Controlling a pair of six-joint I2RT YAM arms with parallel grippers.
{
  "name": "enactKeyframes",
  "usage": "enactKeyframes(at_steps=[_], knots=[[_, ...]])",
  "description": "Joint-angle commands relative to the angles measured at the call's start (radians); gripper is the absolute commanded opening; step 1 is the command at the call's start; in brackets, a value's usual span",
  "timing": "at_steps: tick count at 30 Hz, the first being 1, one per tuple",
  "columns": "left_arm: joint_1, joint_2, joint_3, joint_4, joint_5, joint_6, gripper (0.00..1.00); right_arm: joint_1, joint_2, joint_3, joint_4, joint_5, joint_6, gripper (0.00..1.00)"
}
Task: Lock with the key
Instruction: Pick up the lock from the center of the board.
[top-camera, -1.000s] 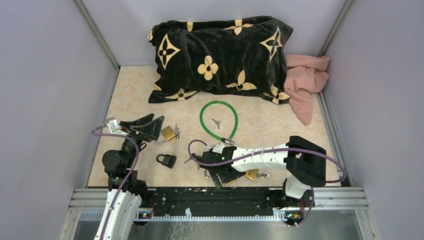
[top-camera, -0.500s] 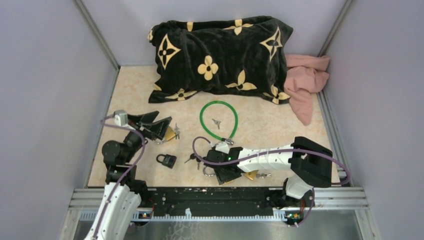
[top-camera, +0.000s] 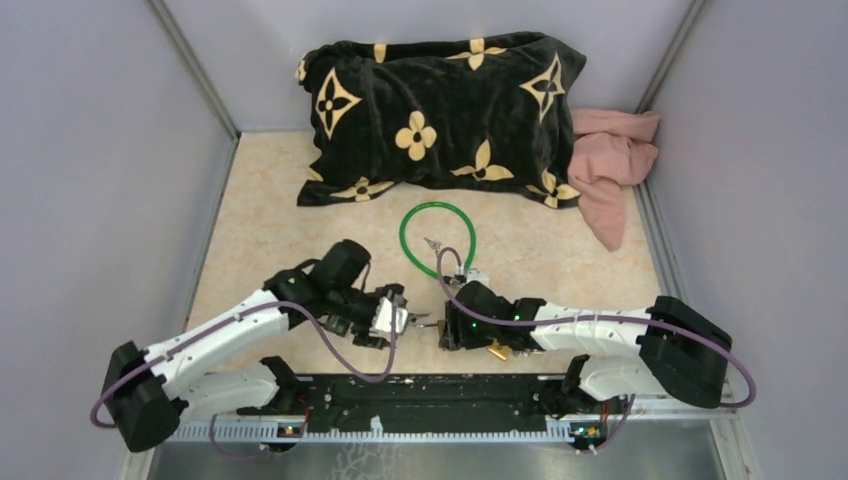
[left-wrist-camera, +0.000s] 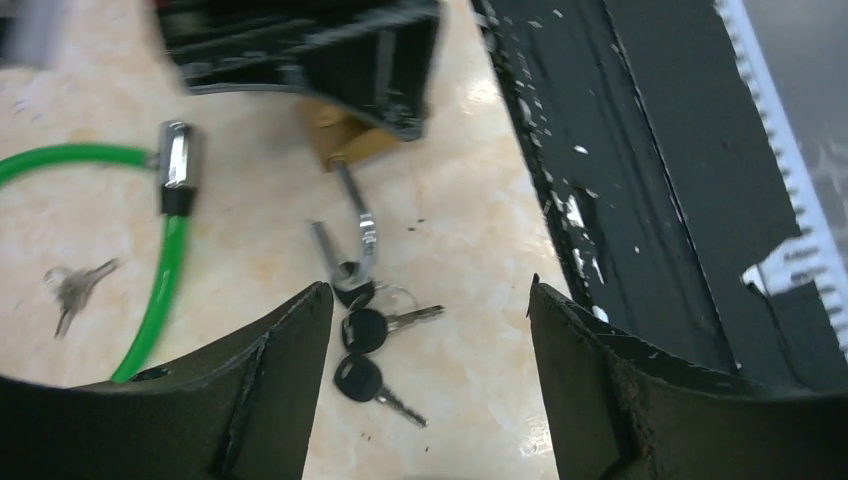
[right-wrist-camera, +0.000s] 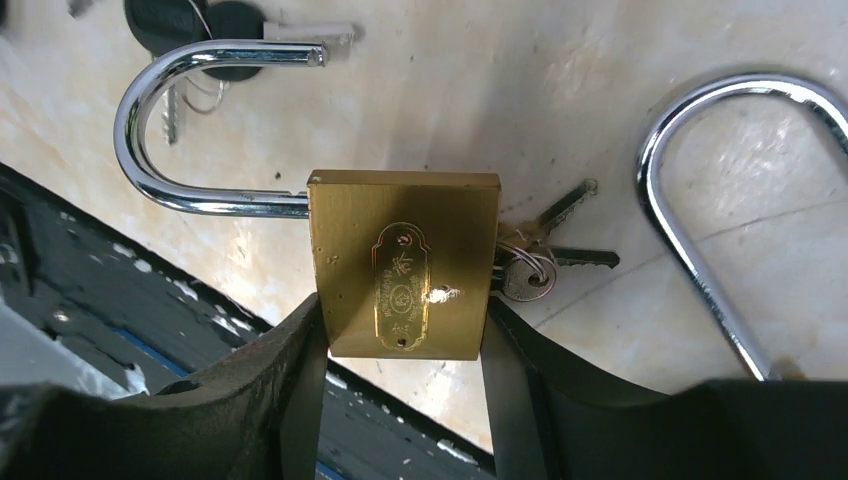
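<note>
Now swung inward, left jaws open above keys (left-wrist-camera: 362, 330), right jaws gripping brass padlock (right-wrist-camera: 403, 262) (shackle (right-wrist-camera: 170, 140) open)

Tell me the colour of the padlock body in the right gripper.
Brass-gold padlock body, with a silver shackle; the right wrist view shows it best.

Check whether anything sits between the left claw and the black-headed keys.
The padlock's open shackle does. The left claw hangs open over the black-headed keys, which lie partly covered on the table. The open shackle of the brass padlock reaches partly across them.
</note>
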Motion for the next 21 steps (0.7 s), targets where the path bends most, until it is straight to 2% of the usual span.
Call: enactKeyframes(at_steps=[1,4,7,10,14,17,21], knots=[[-0.106,0.042,-0.063,0.090,-0.086,0.194,0.78,-0.055,-0.048,-0.060,0.153,-0.040,-0.029,0.00],[-0.125,0.136,-0.100,0.259,-0.103,0.124,0.79,-0.075,-0.067,-0.082,0.154,-0.051,-0.031,0.00],[-0.126,0.271,-0.041,0.294,-0.130,0.016,0.82,-0.080,-0.079,-0.102,0.163,-0.058,-0.030,0.00],[-0.126,0.387,0.010,0.340,-0.223,-0.104,0.80,-0.086,-0.086,-0.106,0.174,-0.067,-0.037,0.00],[-0.126,0.381,-0.059,0.416,-0.226,-0.067,0.76,-0.096,-0.114,-0.108,0.169,-0.067,-0.040,0.00],[-0.126,0.399,-0.049,0.436,-0.215,-0.114,0.63,-0.100,-0.132,-0.109,0.179,-0.067,-0.042,0.00],[-0.126,0.394,-0.037,0.450,-0.171,-0.166,0.39,-0.105,-0.126,-0.093,0.162,-0.067,-0.058,0.00]])
